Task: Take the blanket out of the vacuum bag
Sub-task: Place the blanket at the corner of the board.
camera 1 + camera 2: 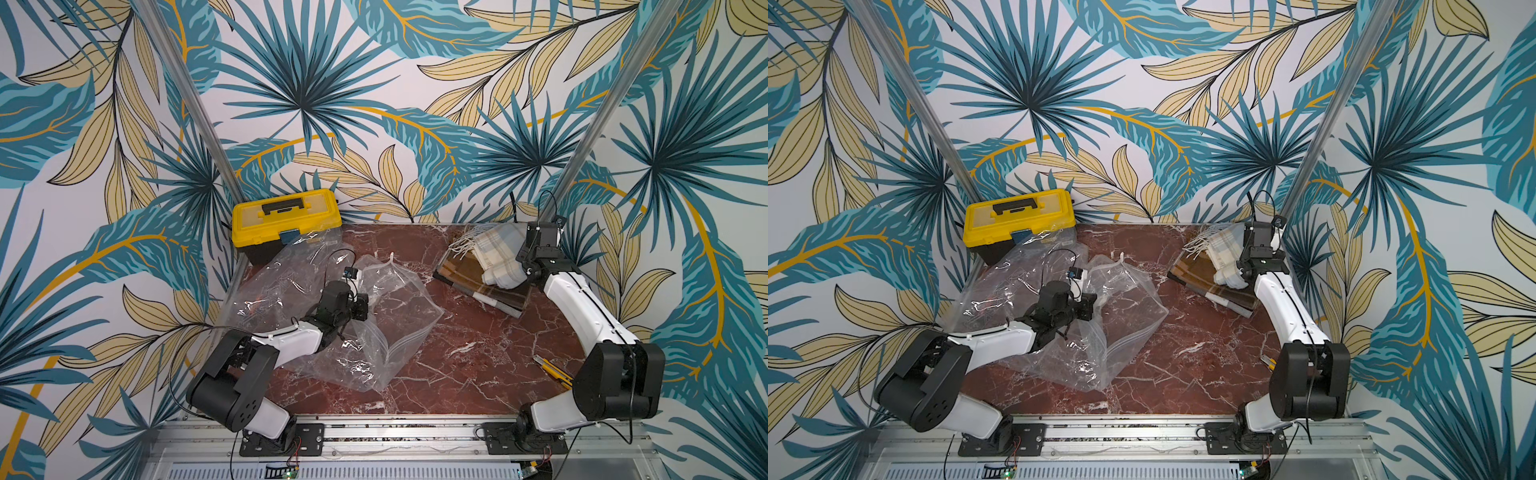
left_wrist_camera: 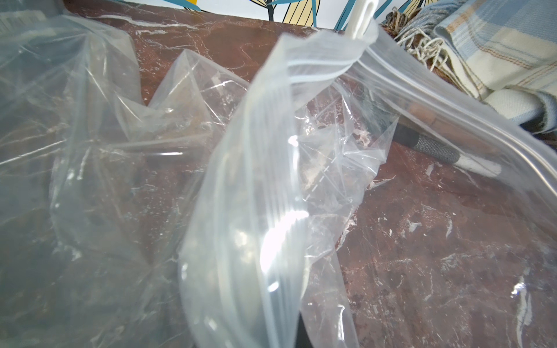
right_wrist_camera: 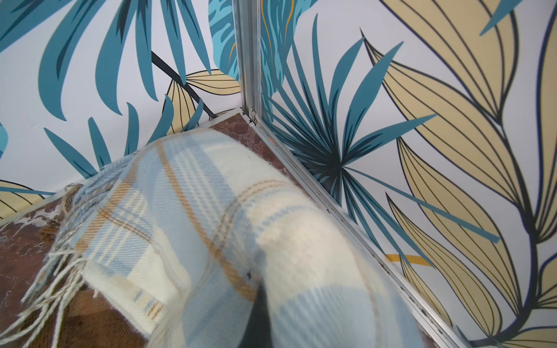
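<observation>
The red marble counter is occupied at left by the crumpled vacuum bag, whose zip edge is clamped in the left jaws. The plaid blanket is found outside it, far right, pinched in the right jaws. A yellow toolbox is overlapped by the bag's far corner. A utility knife is partly hidden behind the right arm.

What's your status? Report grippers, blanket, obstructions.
Left gripper shut on vacuum bag at zip edge. Right gripper shut on blanket, fully out of the bag, far right corner. Bag edge against yellow toolbox.
</observation>
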